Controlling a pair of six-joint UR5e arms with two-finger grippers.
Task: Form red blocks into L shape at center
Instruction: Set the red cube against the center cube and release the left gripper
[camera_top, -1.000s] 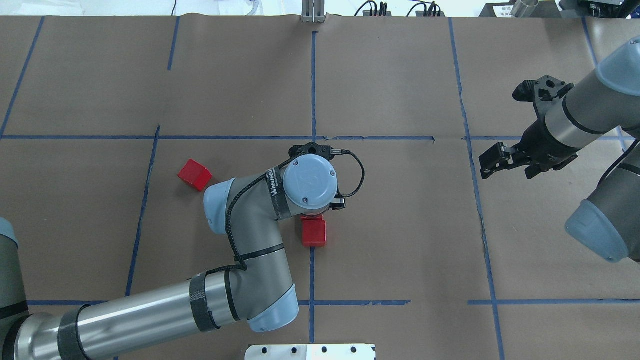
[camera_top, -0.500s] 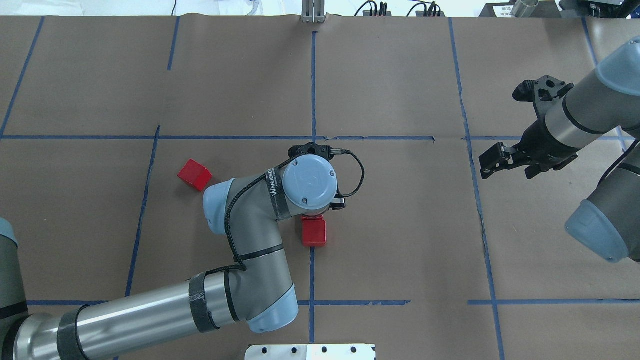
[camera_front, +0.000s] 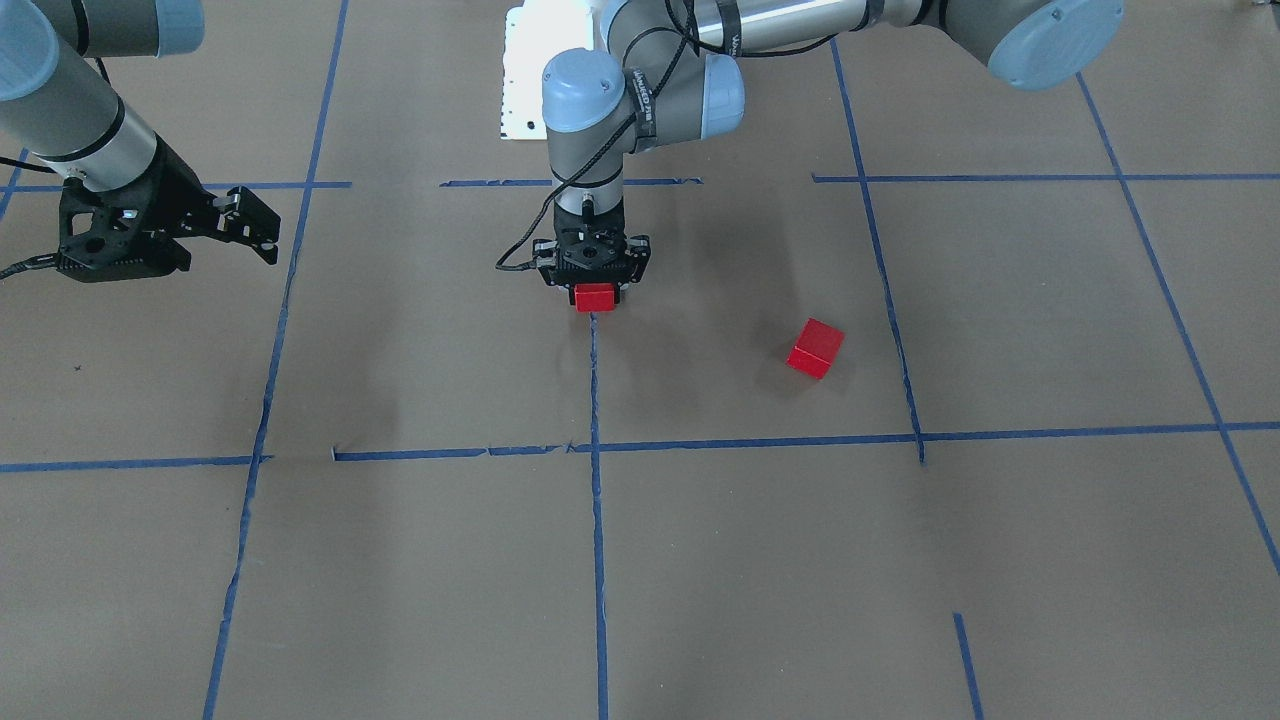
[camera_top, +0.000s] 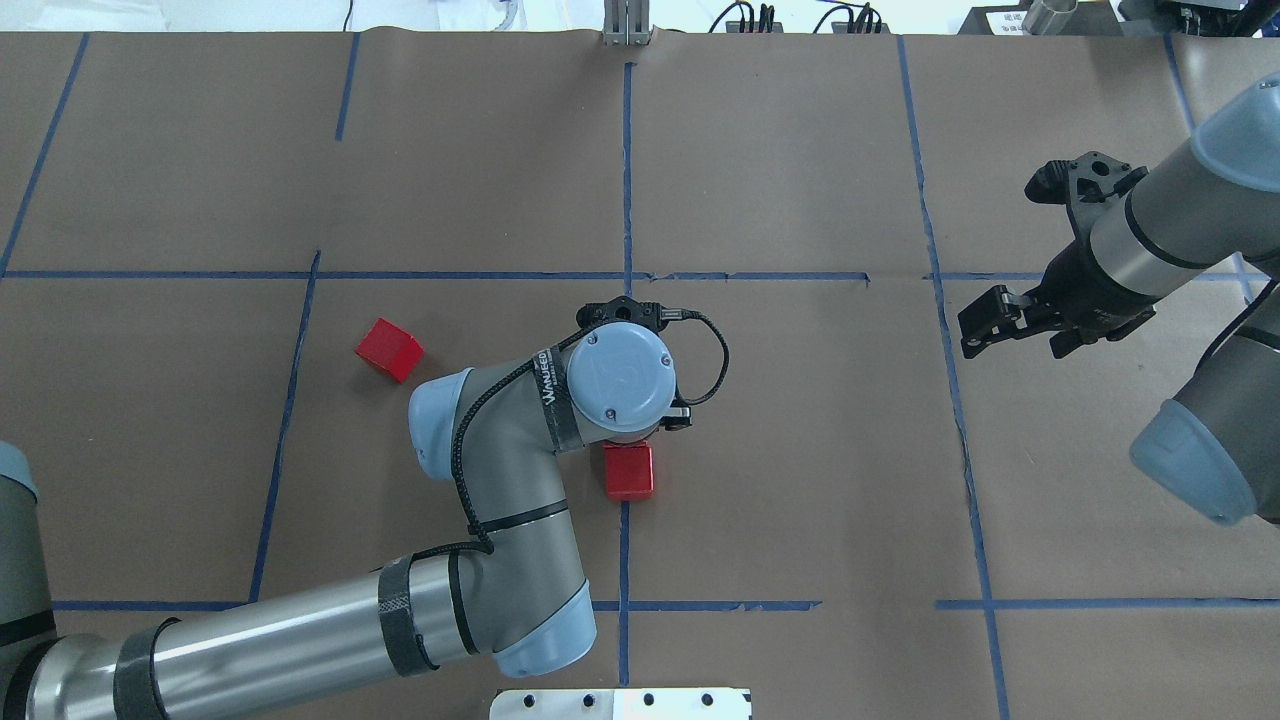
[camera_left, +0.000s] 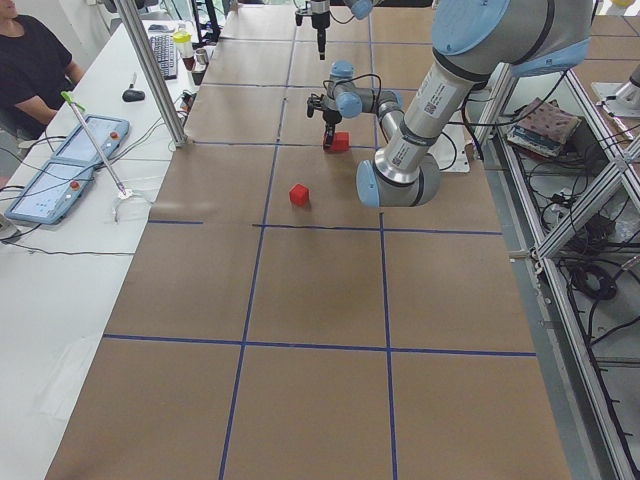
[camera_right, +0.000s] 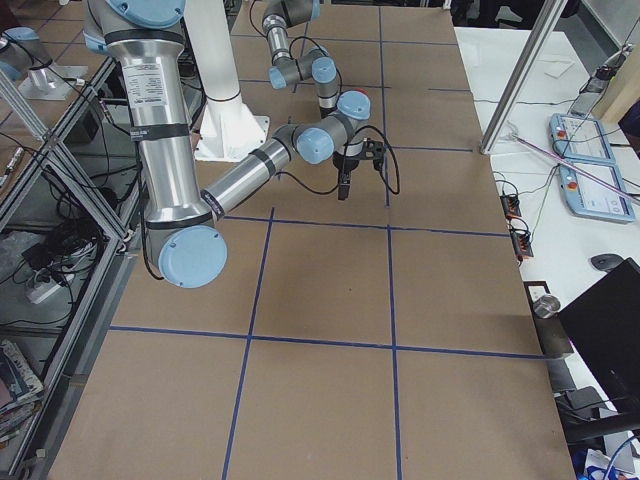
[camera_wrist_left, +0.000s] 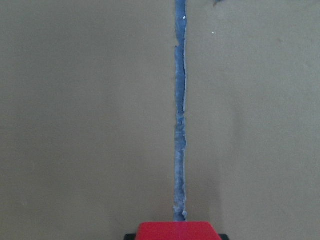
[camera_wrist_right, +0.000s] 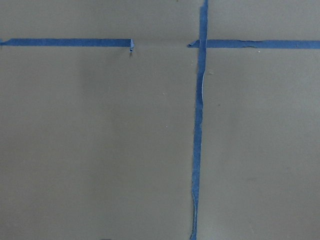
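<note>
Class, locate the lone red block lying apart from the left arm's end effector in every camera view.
Front-facing: the lone red block sits right of centre.
Overhead: the block lies left of centre.
Exterior left: the block is upper middle, on bare paper.
Exterior right: not visible.
Left wrist: absent; the red at the bottom edge is the other red block.
Right wrist: absent.
Shared landmark: the central blue tape line.

the clearest lettering in view is a line of white capitals printed along the black strap (camera_top: 548, 382) wrapped round the wrist of the left arm (camera_top: 300, 635). in the overhead view it starts with a "w" and seems to end in "eed", but the middle letters are too blurred to make out. in the front-facing view the same print is too small to read. nothing else is legible.
</note>
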